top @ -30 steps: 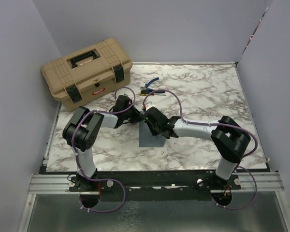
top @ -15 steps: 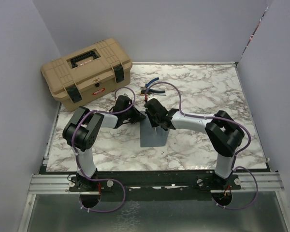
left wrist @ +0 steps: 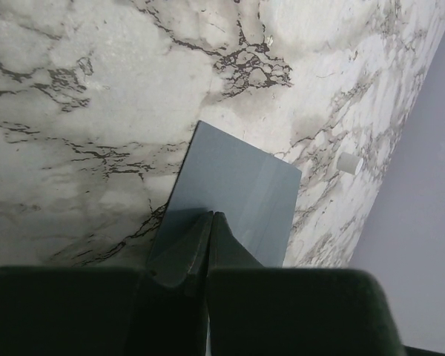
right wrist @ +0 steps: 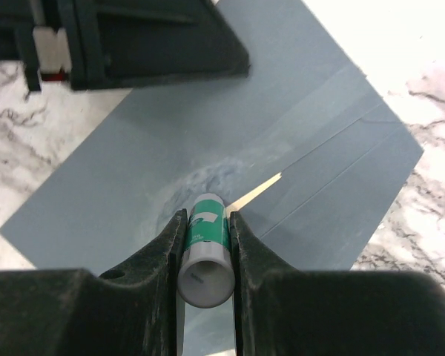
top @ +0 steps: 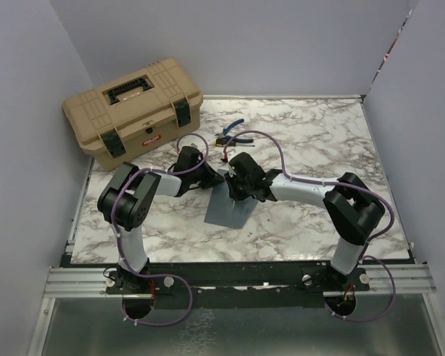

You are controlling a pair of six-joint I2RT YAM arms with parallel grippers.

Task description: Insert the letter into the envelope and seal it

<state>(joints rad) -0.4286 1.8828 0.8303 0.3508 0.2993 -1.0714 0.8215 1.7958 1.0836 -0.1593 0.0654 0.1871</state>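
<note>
The slate blue-grey envelope (top: 226,211) lies flat on the marble table, mid-front, slightly skewed. My left gripper (top: 212,180) is shut, its tips (left wrist: 212,216) resting on the envelope (left wrist: 237,182) near its edge; whether it pinches the paper I cannot tell. My right gripper (right wrist: 205,216) is shut on a green-and-white glue stick (right wrist: 205,241). The stick's tip touches a smeared patch of the envelope (right wrist: 126,185). A thin cream sliver of the letter (right wrist: 256,193) peeks out at a flap seam; the remainder is hidden inside.
A tan toolbox (top: 133,111) stands at the back left. Blue-handled pliers (top: 230,132) lie behind the grippers. A small white cap (left wrist: 348,164) sits on the marble beyond the envelope. Walls close in on the left, back and right.
The right gripper with the glue stick has moved away from the arm bases along the envelope. The envelope has turned a little, its near end shifting left. The left gripper stayed put.
</note>
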